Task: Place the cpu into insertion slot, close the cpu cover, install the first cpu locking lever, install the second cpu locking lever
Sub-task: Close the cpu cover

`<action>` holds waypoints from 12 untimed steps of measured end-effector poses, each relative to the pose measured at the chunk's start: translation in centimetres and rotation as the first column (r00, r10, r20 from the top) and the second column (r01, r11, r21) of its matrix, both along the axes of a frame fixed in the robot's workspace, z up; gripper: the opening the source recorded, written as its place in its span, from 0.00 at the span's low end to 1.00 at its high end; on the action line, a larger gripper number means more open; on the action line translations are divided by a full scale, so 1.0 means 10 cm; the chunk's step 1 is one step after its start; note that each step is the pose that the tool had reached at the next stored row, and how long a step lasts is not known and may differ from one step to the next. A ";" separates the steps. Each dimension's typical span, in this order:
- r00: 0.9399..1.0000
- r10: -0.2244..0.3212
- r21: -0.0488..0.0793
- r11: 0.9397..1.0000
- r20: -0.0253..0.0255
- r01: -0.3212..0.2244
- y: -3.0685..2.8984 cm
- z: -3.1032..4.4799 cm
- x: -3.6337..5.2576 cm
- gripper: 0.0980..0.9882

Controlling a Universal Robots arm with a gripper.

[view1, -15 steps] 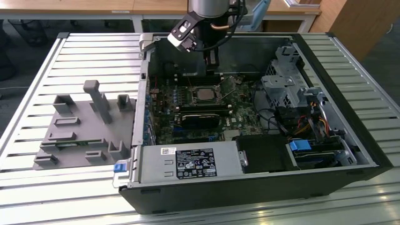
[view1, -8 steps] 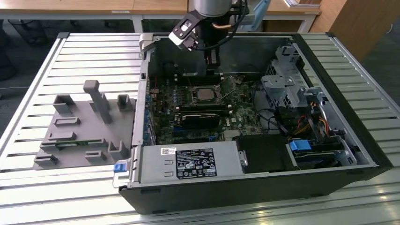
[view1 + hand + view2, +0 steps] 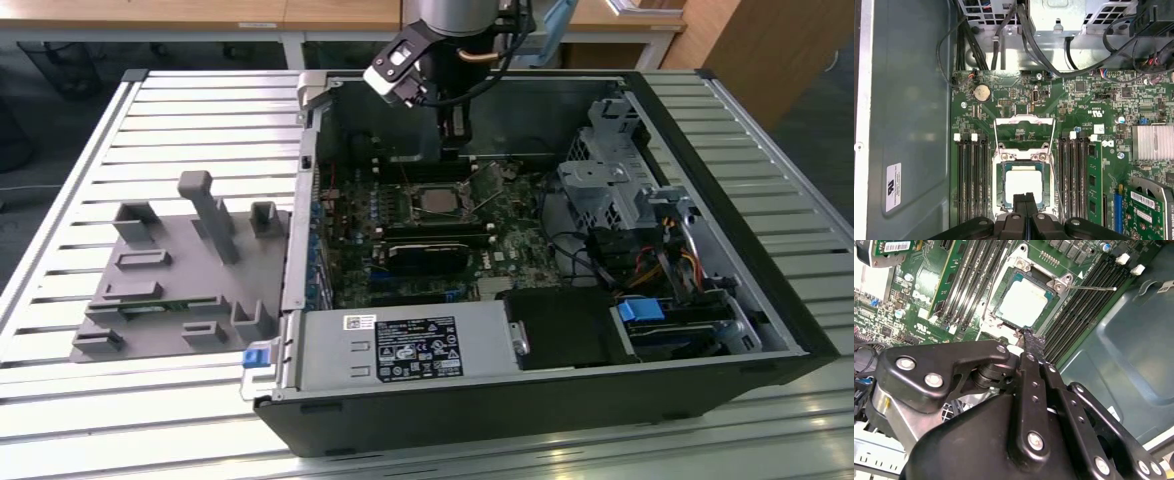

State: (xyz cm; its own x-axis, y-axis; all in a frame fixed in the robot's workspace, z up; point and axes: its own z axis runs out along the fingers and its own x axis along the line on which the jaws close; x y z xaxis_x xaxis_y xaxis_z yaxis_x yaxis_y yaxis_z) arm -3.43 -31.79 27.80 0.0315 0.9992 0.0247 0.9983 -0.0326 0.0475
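Down inside the open case (image 3: 747,250), which lies on the slatted table (image 3: 160,100), the arm reaches from the far side and holds its end effector (image 3: 454,152) low over the green board (image 3: 1079,110). The fingers are pressed together with nothing between them. In both wrist views the tips (image 3: 1032,340) (image 3: 1025,197) sit at the edge of the slot (image 3: 1000,185); I cannot tell whether they touch it.

The cpu (image 3: 1023,181) lies flat in the slot with its pale metal top facing up and the metal rim around it. In the second wrist view the cpu (image 3: 1023,302) is just beyond the fingertips.

The cover (image 3: 1024,120) looks swung back off the chip: its thin silver frame shows past the slot's far edge, with green board visible through its window. A lever (image 3: 1091,288), a thin wire rod, sticks out free from a corner of the slot, over the black memory slots (image 3: 1081,310).

On the exterior view's left, a grey fixture (image 3: 174,290) with upright posts rests on the table beside the case.
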 end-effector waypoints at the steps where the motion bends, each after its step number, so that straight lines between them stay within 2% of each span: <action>1: 1.000 0.000 0.000 1.000 0.000 0.000 0.000 0.000 0.000 0.01; 5: 1.000 0.000 0.000 1.000 0.000 0.000 0.000 0.000 0.001 0.01; 12: 1.000 0.001 0.000 1.000 0.000 -0.001 0.000 0.000 0.065 0.01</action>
State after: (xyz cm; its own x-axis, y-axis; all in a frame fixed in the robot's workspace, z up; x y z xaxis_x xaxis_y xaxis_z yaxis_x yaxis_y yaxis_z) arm -2.78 -31.79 27.80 0.0303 0.9992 0.0247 0.9984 -0.0314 0.0472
